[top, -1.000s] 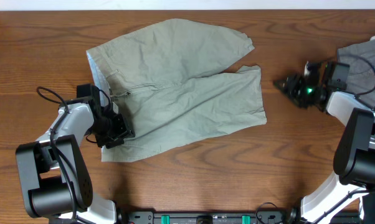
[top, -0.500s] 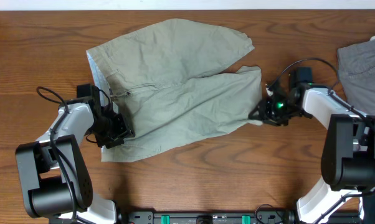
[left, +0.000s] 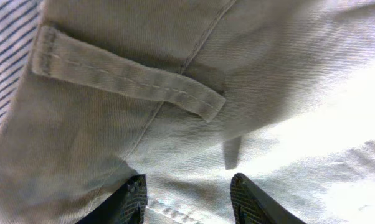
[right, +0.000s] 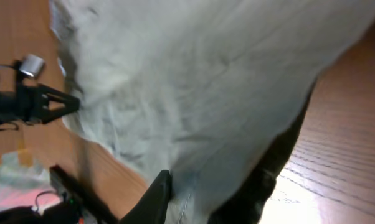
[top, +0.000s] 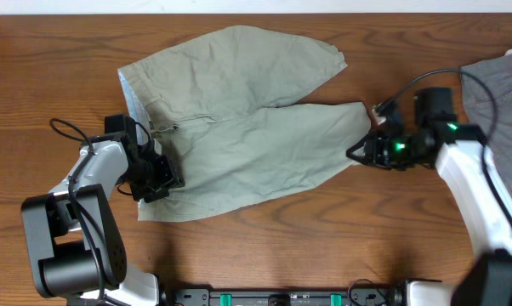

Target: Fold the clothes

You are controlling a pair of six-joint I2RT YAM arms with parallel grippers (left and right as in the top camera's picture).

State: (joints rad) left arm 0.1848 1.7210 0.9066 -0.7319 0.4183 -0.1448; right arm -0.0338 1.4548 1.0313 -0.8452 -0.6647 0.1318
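The pale khaki-green shorts point(top: 239, 127) lie spread on the wooden table, the near leg's hem lifted off it, waistband to the left and two legs pointing right. My left gripper point(top: 164, 181) sits at the near corner of the waistband. In the left wrist view its jaws point(left: 190, 202) stand apart over the cloth, just below a belt loop point(left: 125, 78). My right gripper point(top: 358, 155) is at the hem of the near leg. In the right wrist view it point(right: 206, 199) is shut on that hem, and the shorts point(right: 194, 81) stretch away from it.
A grey garment point(top: 498, 93) lies at the right edge of the table, behind my right arm. Bare wood point(top: 324, 238) runs along the front. My left arm shows in the right wrist view point(right: 32, 102) beyond the shorts.
My right gripper came left from beside the grey garment to the near leg's hem, closed on it and drew it slightly right. The left arm has not moved.
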